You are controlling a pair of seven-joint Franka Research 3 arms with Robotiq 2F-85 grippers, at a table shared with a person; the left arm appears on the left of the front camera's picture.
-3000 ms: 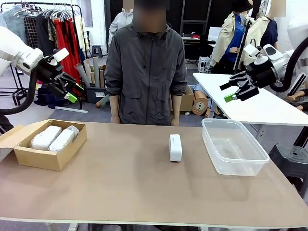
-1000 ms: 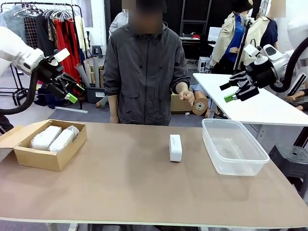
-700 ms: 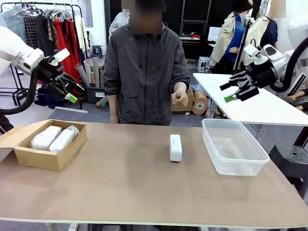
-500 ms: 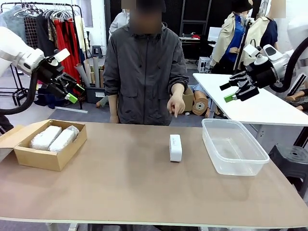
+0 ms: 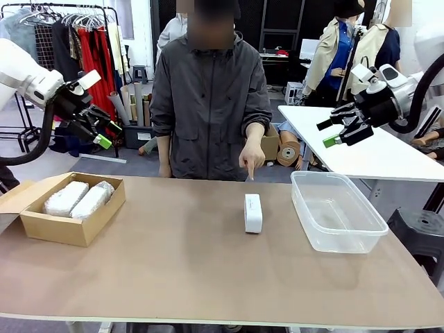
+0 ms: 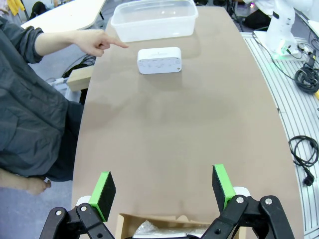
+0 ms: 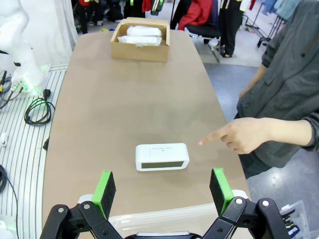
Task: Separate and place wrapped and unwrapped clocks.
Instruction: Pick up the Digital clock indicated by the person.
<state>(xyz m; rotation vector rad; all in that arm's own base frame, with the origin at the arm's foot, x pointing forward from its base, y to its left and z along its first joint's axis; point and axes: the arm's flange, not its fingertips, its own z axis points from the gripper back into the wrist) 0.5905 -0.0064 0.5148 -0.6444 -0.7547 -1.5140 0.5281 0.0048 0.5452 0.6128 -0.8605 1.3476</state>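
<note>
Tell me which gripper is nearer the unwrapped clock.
Right. The right gripper hangs above the clear bin beside the unwrapped clock; the left gripper hangs above the cardboard box, farther away.

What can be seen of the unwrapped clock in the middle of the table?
The unwrapped clock is a smooth white plastic block with rounded corners. It stands upright near the middle of the brown table, left of the clear plastic tub. Its grey display faces the tub; the opposite face bears small dots. Only the table touches it; the person's hand points at it from the far side, without contact.
</note>
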